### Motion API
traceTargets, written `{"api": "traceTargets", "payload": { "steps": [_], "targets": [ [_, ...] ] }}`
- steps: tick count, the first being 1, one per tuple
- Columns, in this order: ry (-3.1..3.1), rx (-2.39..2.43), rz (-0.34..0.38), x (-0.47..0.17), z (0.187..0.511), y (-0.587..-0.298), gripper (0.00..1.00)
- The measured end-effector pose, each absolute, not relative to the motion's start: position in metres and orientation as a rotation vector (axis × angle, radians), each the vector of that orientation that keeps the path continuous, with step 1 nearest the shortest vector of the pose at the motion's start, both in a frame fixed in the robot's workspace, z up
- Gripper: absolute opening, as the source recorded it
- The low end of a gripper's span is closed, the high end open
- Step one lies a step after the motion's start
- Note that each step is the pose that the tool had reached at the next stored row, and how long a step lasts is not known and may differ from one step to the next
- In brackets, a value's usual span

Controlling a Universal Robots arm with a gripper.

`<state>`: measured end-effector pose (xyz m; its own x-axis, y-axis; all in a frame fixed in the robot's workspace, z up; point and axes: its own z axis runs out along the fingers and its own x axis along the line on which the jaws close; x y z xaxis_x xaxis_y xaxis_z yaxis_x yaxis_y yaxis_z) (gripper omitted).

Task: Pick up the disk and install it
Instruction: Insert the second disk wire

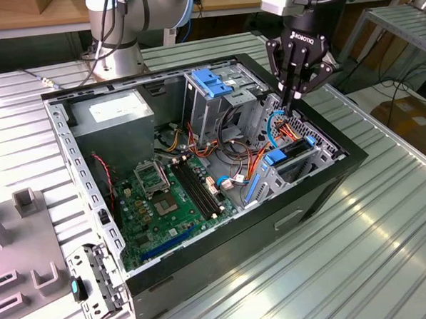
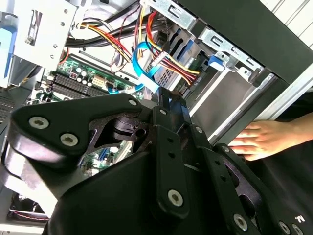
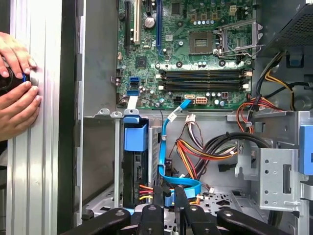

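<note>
- One disk [image 3: 132,172] sits edge-on in the drive cage [image 3: 100,161] at the corner of the case. Its dark edge faces up, with a bright blue rail [image 3: 135,136] at one end.
- In the exterior view the disk [image 1: 292,149] shows as a dark slab between two blue tabs, inside the cage [image 1: 271,183] near the case wall on the exterior view's right.
- The gripper [image 1: 290,104] hangs directly above that cage, pointing down. The jaws are slightly open, with nothing visible between them.
- In both wrist views the gripper [image 3: 175,192] [image 2: 171,95] has its tips slightly open, apart from the disk and just beside the cable bundle.
- A blue cable [image 3: 164,147] loops from the motherboard [image 3: 195,58] down past the gripper tips. It is also visible in the exterior view [image 1: 271,128].
- Red, yellow and orange power wires [image 3: 205,149] are bunched next to the blue cable, between the cage and the other metal bay.
- That upper metal bay carries a blue latch [image 1: 210,82] on top, well apart from the disk.
- The power supply [image 1: 114,111] sits at the far corner of the case [image 1: 273,220], which lies open on its side on the ribbed metal surface [image 1: 361,266].
- A person's hands [image 3: 17,110] rest on the surface just outside the case wall, and one hand [image 2: 259,139] shows in the second wrist view.
- Grey fixture blocks [image 1: 22,205] stand on the surface at the exterior view's left.
</note>
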<state>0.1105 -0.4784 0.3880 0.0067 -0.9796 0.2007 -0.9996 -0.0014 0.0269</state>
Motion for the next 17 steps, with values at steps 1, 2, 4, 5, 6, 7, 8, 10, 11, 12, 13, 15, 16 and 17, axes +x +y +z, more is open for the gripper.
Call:
{"api": "traceTargets", "payload": {
  "steps": [1,2,4,5,6,7,8,10,11,12,13,15,16,17],
  "targets": [
    [-2.098,2.107,0.186,0.111,0.388,-0.478,0.24],
    [-2.098,2.107,0.186,0.111,0.388,-0.477,0.24],
    [-2.095,2.104,0.192,0.111,0.387,-0.477,0.24],
    [-2.093,2.102,0.196,0.111,0.386,-0.477,0.24],
    [-2.091,2.099,0.199,0.111,0.386,-0.477,0.24],
    [-2.090,2.098,0.202,0.111,0.385,-0.477,0.24],
    [-2.089,2.097,0.204,0.111,0.384,-0.477,0.24],
    [-2.087,2.095,0.207,0.111,0.382,-0.476,0.24],
    [-2.087,2.095,0.208,0.111,0.381,-0.476,0.24],
    [-2.086,2.094,0.209,0.111,0.380,-0.476,0.24],
    [-2.086,2.093,0.210,0.111,0.380,-0.476,0.22],
    [-2.085,2.093,0.211,0.111,0.378,-0.475,0.11],
    [-2.085,2.092,0.212,0.111,0.378,-0.475,0.11],
    [-2.084,2.092,0.212,0.111,0.377,-0.475,0.11]
  ]
}}
